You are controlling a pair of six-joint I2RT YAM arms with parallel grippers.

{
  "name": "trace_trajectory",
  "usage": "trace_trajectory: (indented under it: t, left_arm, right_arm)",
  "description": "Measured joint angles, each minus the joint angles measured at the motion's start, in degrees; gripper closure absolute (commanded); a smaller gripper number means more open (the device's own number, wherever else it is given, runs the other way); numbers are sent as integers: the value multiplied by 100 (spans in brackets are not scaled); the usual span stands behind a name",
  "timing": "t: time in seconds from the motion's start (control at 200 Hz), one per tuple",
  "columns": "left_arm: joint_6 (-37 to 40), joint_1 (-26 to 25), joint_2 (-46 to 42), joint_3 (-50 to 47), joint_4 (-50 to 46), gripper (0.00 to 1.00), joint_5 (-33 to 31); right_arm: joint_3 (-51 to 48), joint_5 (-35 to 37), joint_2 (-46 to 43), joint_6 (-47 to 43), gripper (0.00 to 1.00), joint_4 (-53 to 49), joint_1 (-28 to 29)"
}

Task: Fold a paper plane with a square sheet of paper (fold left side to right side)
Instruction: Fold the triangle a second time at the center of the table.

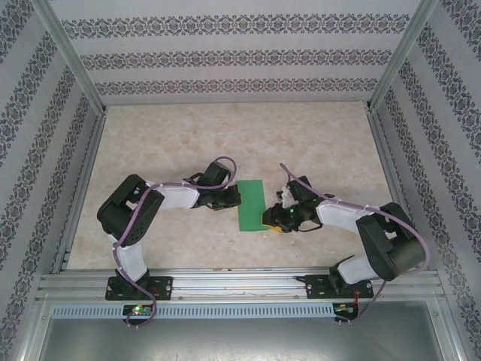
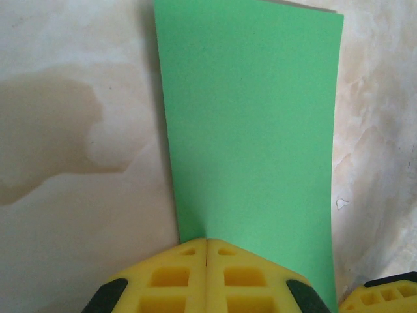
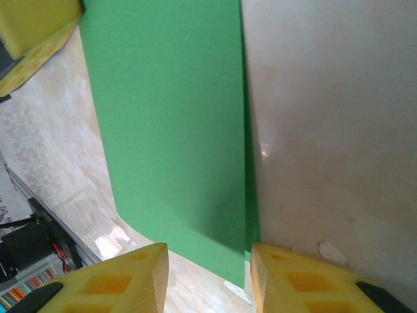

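Note:
The square sheet of paper (image 1: 252,204) is bright green and lies folded in half, a tall narrow rectangle on the table between the two arms. My left gripper (image 1: 234,199) is shut, and its yellow tips (image 2: 206,241) pinch the left edge of the paper (image 2: 251,117) between them. My right gripper (image 1: 272,223) stands open at the paper's other long side, near its front corner. In the right wrist view the paper (image 3: 169,117) has its corner between the spread fingers (image 3: 208,251). The top layer curls up slightly, and a sliver of the lower layer shows past its edge.
The beige marbled tabletop (image 1: 225,135) is boxed in by patterned walls and a metal frame (image 1: 240,284) at the near edge. My right gripper's yellow finger (image 2: 384,297) shows at the corner of the left wrist view, and my left gripper's finger (image 3: 32,26) shows in the right wrist view.

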Motion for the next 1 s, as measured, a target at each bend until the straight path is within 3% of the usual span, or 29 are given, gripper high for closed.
trace_trajectory:
  t: [0.36, 0.669, 0.999]
  left_arm:
    - [0, 0, 0, -2, 9, 100, 2]
    - [0, 0, 0, -24, 44, 100, 4]
    - [0, 0, -2, -46, 96, 100, 4]
  right_arm:
    - [57, -199, 372, 122, 63, 490, -35]
    - [719, -402, 907, -55, 65, 603, -337]
    - [1209, -636, 1543, -330, 75, 645, -636]
